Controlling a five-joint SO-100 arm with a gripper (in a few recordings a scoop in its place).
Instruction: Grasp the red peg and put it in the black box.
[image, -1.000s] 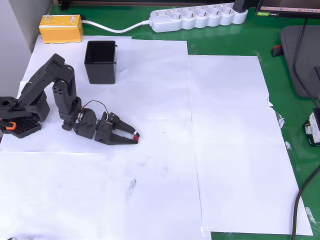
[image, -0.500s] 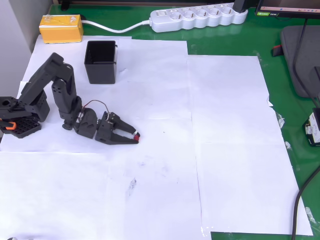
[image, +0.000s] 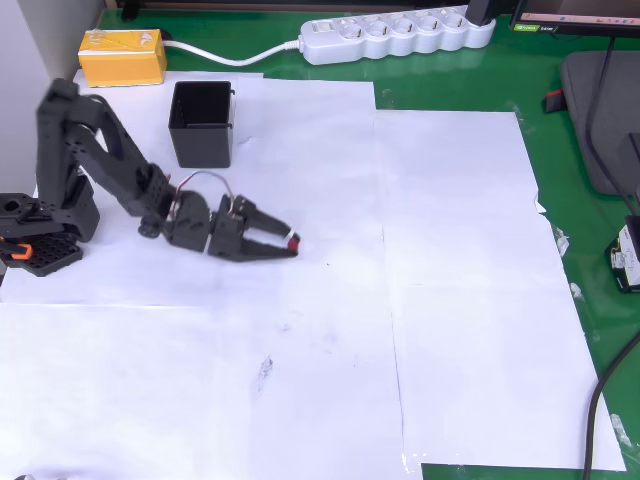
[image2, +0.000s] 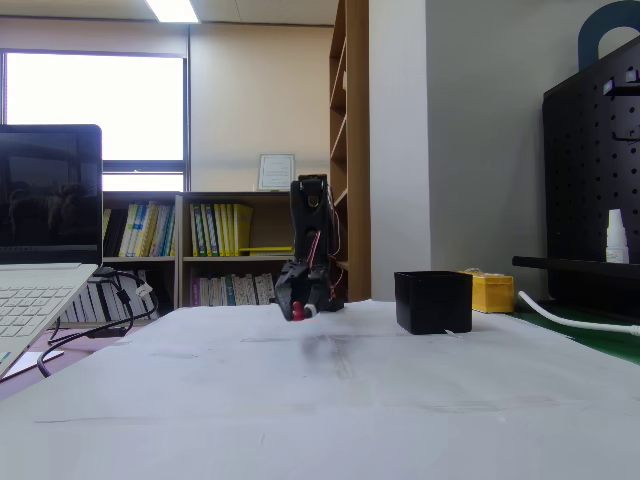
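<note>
The red peg is being pinched between the tips of the gripper, left of centre in the overhead view, with the jaws drawn together on it. In the fixed view the gripper is being carried clear of the white paper, with the peg showing as a small red spot at its lowest point and a soft shadow lying on the sheet beneath. The black box is standing open-topped in the upper left of the overhead frame, well apart from the peg, while the fingers are being pointed the opposite way, toward the right of the frame. So the box is being left up and to the left of the held peg, behind the wrist and not ahead of it, and a swing back in that direction is judged to be what the next move calls for. In the fixed view the box is being seen to the right of the gripper, with the yellow box just behind it
</note>
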